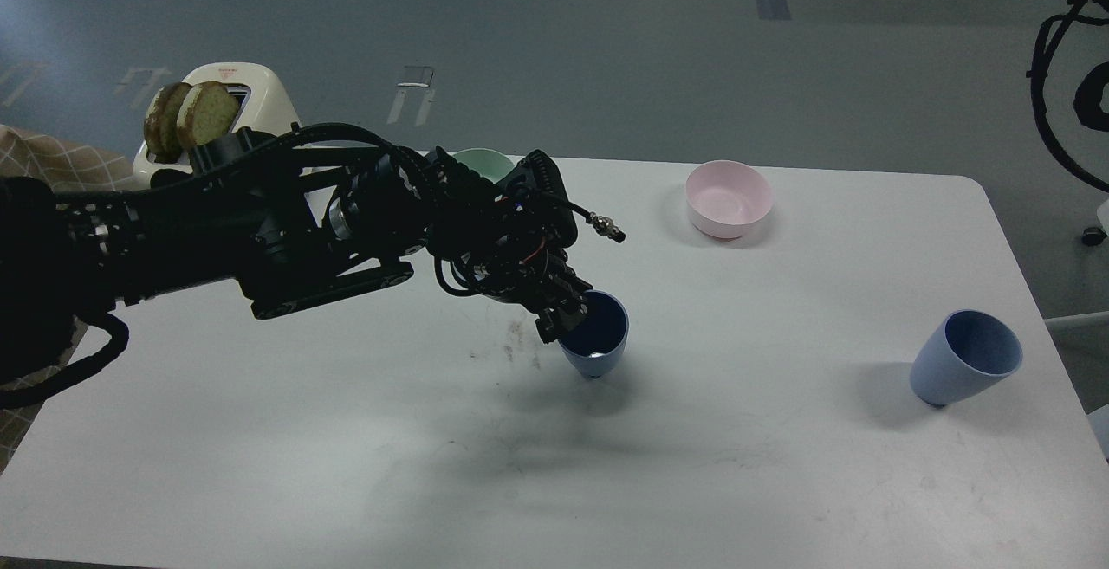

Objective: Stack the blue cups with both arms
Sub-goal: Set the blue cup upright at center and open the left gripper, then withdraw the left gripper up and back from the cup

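Left black jointed arm's pincer [567, 309]: closed narrowly on the near rim of one matte pale-blue tapered cup [596, 337], mid-worktop. Second identical pale-blue cup [964, 370]: well apart, near the right edge of the white rounded worktop [346, 465]. Open surface between them; right pincer out of sight.

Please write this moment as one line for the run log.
left pincer: shut on near cup, cup upright on table | right pincer: not in view | far cup: on table, right side | stacking: not yet done
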`<state>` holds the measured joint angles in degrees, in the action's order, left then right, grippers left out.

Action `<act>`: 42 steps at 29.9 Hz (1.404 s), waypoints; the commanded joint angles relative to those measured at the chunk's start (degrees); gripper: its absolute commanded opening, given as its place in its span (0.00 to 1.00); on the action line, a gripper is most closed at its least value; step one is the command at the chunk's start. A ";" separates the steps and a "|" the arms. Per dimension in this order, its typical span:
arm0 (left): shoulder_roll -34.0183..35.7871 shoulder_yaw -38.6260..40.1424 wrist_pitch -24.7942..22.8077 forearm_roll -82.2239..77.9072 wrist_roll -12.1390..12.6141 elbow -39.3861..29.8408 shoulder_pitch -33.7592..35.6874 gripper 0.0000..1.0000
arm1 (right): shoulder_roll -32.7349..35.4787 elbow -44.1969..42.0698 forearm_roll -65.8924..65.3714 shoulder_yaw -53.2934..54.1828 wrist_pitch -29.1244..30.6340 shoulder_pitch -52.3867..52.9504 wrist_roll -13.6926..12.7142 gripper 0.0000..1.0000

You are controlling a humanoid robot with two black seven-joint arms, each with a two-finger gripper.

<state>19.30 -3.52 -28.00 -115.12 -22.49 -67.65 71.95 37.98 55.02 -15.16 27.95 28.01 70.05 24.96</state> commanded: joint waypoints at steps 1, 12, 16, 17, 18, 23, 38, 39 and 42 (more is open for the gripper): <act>-0.05 0.00 0.00 0.16 -0.01 -0.02 -0.05 0.34 | 0.07 0.00 0.04 0.00 -0.01 -0.09 0.00 1.00; 1.78 0.62 0.00 8.58 0.26 0.85 2.49 0.89 | 0.07 0.08 -0.05 -0.09 -0.01 -0.18 0.00 1.00; 4.95 3.41 0.00 13.85 0.43 0.94 2.85 0.94 | 1.21 0.17 -0.05 -0.09 -0.01 -0.27 0.00 1.00; 4.96 3.43 0.00 13.87 0.43 0.94 2.85 0.94 | 1.22 0.17 -0.05 -0.09 -0.01 -0.27 0.00 1.00; 6.26 5.87 0.00 16.30 0.52 0.86 2.85 0.95 | 1.83 0.17 -0.05 -0.09 -0.01 -0.44 0.00 1.00; 11.54 19.15 0.00 31.86 1.92 0.94 -0.22 0.97 | 5.78 0.70 -0.49 -0.17 -0.01 -1.76 0.00 1.00; 16.74 36.65 0.00 74.65 6.14 8.76 -14.38 0.97 | 18.87 5.61 -26.02 -0.35 -0.01 -8.61 0.00 1.00; 16.47 36.48 0.00 77.65 6.41 9.64 -14.55 0.97 | 20.10 6.32 -29.98 -0.35 -0.01 -8.79 0.00 1.00; 15.95 36.48 0.00 80.05 6.58 10.52 -15.17 0.97 | 22.39 8.52 -37.21 -0.35 -0.01 -9.75 0.09 1.00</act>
<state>35.91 33.01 -27.99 -38.33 -16.20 -58.23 57.39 58.15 61.57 -45.03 27.60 27.99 61.14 24.99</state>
